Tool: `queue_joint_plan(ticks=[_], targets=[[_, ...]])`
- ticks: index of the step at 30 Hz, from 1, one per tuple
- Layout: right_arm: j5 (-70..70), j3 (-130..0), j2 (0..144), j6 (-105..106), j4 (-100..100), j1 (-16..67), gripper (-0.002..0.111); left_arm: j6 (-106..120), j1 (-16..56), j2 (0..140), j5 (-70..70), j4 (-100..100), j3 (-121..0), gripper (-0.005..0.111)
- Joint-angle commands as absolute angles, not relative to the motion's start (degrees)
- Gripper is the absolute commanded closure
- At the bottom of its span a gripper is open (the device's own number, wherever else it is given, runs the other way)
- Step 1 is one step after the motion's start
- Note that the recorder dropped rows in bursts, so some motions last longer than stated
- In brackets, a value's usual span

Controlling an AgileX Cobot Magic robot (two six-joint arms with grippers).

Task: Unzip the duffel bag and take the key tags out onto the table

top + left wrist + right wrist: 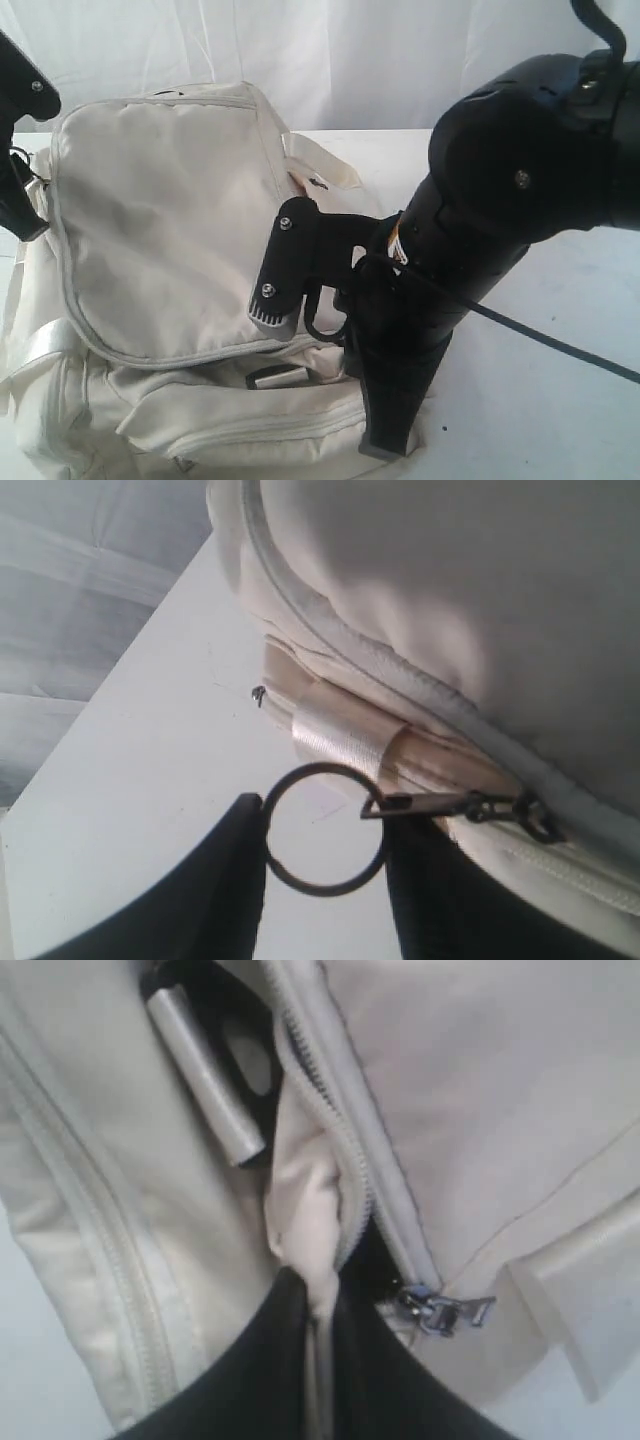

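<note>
Jaws of the left gripper [325,822] clamp a metal ring [322,889] clipped to the duffel bag [160,230] end, with the worktop [150,780] beneath them. Jaws of the right gripper [315,1295] pinch a fold of cream bag fabric at the part-open zip. The zip slider [438,1310] is just beside them and a silver bar [205,1075] lies further off in the dark opening.

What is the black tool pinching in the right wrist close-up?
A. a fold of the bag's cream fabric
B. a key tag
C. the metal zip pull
A: the right tool is shut on a fold of the duffel bag, while the zip pull hangs free beside it.
</note>
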State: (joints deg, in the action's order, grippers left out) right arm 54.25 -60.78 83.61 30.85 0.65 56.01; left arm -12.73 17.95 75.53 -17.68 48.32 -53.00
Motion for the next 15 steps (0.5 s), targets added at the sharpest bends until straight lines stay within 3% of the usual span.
queue_joint_plan(ticks=[1, 15], targets=[[59.25, -60.49, 83.20, 22.01, -13.02, 54.50, 0.108, -13.50, 17.27, 75.59, -16.10, 49.95, -53.40, 0.107], [52.57, -60.49, 83.20, 11.43, -26.92, 42.58, 0.108, -13.50, 17.27, 75.59, -16.33, 49.95, -53.40, 0.107]])
